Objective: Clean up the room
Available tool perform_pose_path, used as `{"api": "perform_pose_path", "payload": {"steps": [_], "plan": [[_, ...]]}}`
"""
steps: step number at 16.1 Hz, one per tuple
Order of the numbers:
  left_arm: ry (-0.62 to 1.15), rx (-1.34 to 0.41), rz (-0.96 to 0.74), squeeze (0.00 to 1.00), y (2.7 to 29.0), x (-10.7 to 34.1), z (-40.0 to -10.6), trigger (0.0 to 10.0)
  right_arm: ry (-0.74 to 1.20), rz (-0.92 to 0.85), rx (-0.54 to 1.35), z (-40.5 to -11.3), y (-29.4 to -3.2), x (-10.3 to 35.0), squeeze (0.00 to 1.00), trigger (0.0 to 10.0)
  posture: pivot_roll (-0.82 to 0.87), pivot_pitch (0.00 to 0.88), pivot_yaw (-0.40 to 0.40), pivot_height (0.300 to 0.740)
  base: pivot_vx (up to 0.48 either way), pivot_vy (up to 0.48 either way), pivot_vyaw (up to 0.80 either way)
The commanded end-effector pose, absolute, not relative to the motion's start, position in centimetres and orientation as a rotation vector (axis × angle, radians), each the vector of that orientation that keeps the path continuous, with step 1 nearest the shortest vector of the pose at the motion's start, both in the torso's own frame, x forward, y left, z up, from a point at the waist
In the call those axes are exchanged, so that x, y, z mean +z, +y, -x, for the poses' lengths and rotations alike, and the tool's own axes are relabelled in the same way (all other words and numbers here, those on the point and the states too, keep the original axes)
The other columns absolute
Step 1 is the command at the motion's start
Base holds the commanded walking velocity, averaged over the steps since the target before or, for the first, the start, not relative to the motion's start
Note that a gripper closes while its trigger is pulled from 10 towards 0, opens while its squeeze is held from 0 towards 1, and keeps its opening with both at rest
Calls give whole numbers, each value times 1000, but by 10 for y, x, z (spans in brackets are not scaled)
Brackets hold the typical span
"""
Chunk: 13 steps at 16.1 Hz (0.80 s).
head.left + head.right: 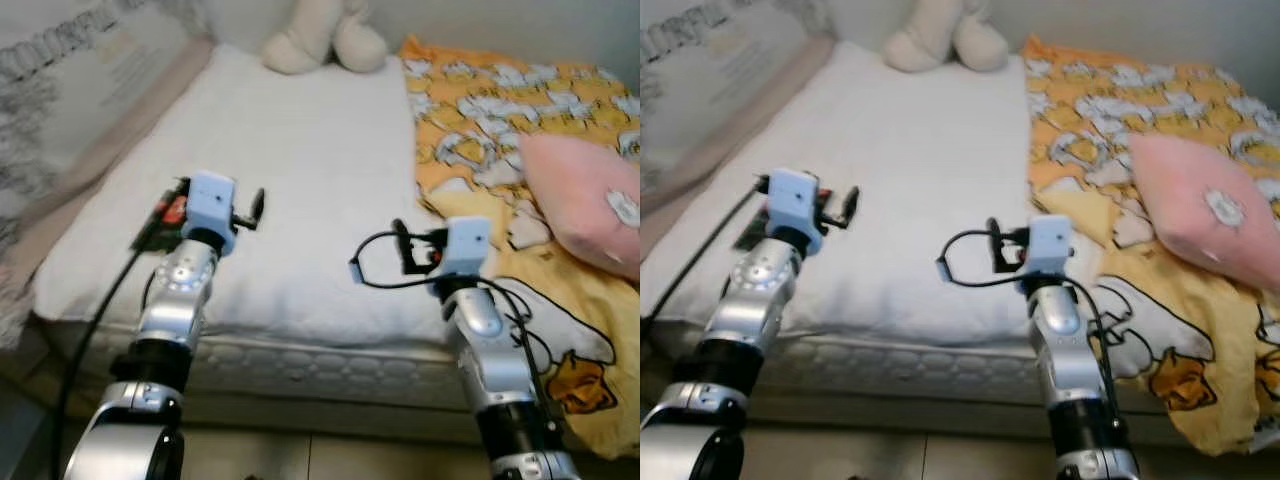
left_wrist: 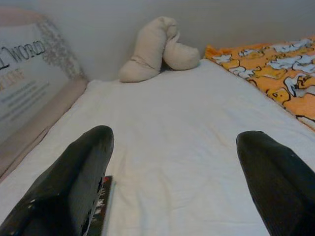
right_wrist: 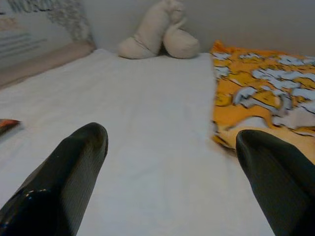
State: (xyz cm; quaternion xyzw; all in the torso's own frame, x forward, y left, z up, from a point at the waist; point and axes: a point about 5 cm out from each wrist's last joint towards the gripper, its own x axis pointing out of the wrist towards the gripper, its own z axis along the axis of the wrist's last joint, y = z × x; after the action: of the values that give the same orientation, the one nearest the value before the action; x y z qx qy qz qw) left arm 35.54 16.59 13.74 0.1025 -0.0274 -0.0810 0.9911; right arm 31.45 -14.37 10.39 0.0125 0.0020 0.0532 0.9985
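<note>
Bedding is what the tidying concerns: a yellow patterned blanket (image 1: 500, 110) lies crumpled just right of the right gripper (image 3: 172, 177), a pink pillow (image 1: 585, 205) upon it. Both grippers are held wide apart above the white mattress (image 1: 300, 170), nothing gripped. A small dark booklet (image 2: 101, 209) is seen just beneath the left gripper (image 2: 174, 182). If only the blanket's edge were pinched, the pillow could be dragged off.

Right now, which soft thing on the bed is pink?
The pink pillow, lying on the yellow cartoon blanket on the robot's right side. The other soft thing, the cream plush toy, sits at the far end of the white mattress.
</note>
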Motion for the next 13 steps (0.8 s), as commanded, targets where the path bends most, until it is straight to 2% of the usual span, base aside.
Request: {"api": "perform_pose_path", "payload": {"steps": [1,7,13], "plan": [[-60,-197,-216,1000,154,141,-359,10000,-12,-8,85,-315,-154,107,0,10000,-172,0,35,740,285,-382,0],[-56,-206,-216,1000,150,136,-356,10000,-19,4,96,-315,-154,106,0,10000,-174,0,27,740,287,-381,0],[-80,-234,-205,1000,140,134,-352,10000,-42,22,43,-316,-170,109,0,10000,-175,0,16,740,287,-381,0]]}}
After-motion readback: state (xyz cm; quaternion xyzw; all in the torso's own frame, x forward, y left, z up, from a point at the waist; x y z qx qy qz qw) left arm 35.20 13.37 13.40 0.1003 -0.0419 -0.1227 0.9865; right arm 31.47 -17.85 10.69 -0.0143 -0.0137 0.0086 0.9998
